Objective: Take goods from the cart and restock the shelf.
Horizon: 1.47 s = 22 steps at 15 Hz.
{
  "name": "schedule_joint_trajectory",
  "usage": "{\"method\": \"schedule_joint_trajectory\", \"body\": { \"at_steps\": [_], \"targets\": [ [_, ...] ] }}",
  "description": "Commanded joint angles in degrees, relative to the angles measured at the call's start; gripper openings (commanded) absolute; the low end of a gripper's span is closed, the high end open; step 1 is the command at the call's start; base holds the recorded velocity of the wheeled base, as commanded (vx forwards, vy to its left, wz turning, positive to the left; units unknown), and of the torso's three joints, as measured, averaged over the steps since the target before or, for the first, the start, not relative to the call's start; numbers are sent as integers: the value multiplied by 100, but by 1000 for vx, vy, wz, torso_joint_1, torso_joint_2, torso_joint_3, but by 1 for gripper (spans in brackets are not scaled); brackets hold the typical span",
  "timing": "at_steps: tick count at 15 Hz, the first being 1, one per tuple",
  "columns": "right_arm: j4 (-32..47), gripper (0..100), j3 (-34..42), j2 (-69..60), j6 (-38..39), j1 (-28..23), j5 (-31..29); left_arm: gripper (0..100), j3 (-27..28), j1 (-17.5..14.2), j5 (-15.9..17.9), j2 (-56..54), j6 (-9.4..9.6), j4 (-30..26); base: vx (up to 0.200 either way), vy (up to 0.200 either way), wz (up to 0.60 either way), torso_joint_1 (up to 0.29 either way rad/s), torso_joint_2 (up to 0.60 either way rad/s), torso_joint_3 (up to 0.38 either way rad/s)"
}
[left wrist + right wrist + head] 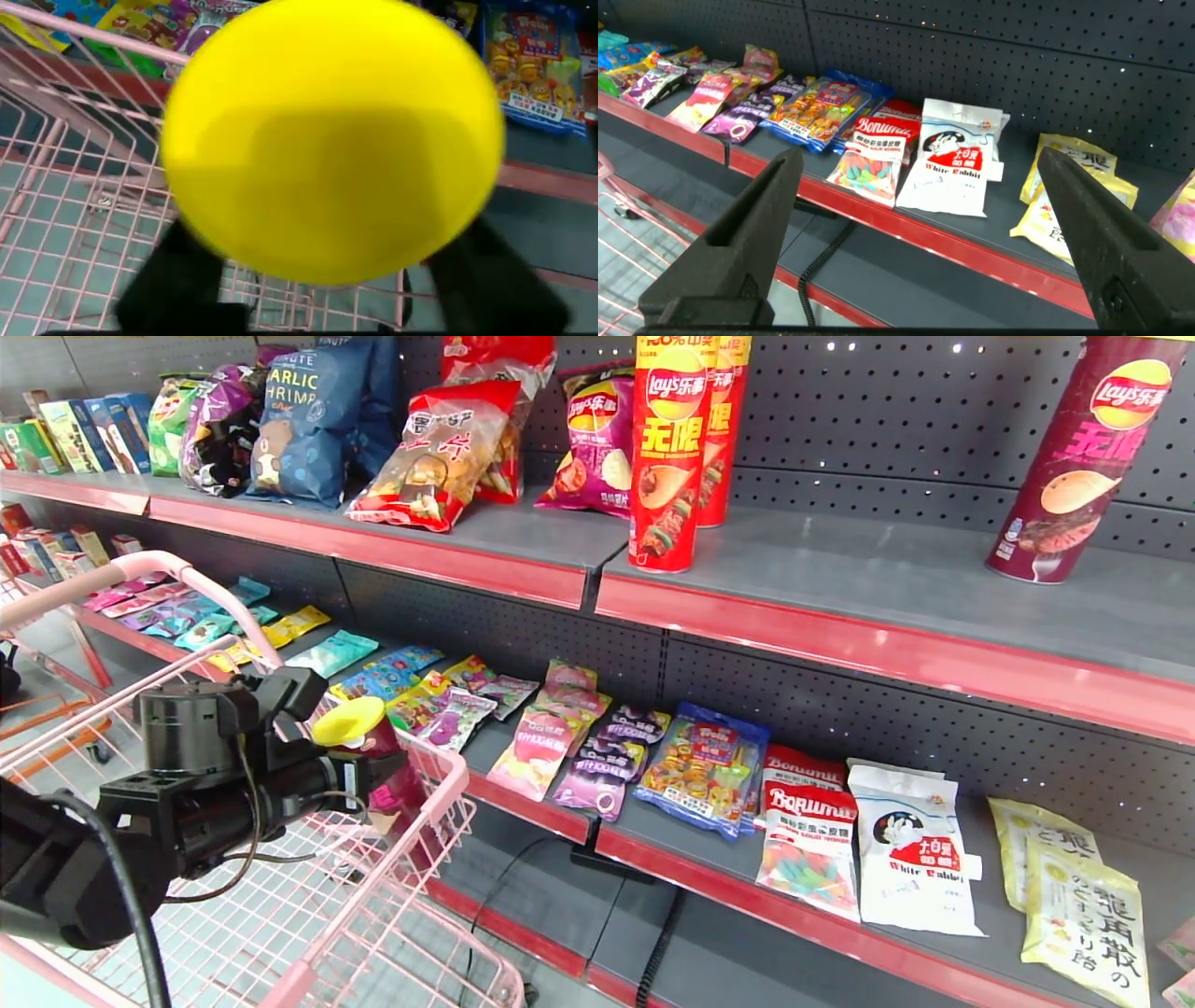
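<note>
Yellow-lidded can [359,733], between our closing left fingers [173,280] inside the cart [446,795], awaits shelving; our right fingers [747,243] stand spread.

our head camera sits high, facing forward and down: upper shelf [840,569] near top, lower shelf [709,887] across middle, pink cart [448,775] at robot's left. left wrist camera sits right behind yellow-lidded can [332,140], looking past it over cart toward lower shelf. right wrist camera faces lower shelf from nearer, between fingers of right gripper [920,163]. in all three we find blue candy bag [702,767] [537,65] [822,110]; head and right wrist views share white candy bag [913,859] [957,159].
</note>
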State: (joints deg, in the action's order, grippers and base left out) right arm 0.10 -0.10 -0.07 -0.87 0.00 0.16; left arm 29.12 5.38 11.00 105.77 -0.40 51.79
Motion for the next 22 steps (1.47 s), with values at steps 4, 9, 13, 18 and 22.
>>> {"method": "schedule_joint_trajectory", "body": {
  "at_steps": [4,9,13,18,22],
  "targets": [
    [-1,100,1,7,7,0,2,0,-205,86,-19,-153,-30,33,0,0,0,0,0,0],
    [-1,100,1,7,7,0,11,0,-100,-160,-54,-2350,-65,-1443,0,0,0,0,0,0],
    [-1,100,1,7,7,0,11,0,111,-248,-19,-4248,-144,-3236,0,0,0,0,0,0],
    [-1,100,1,7,25,0,2,0,120,-256,-194,-7114,-188,-5495,0,0,0,7,-18,-16],
    [-1,100,1,7,25,0,2,0,129,-248,-704,-7790,163,-5803,0,0,0,118,-394,-266]
  ]
}}
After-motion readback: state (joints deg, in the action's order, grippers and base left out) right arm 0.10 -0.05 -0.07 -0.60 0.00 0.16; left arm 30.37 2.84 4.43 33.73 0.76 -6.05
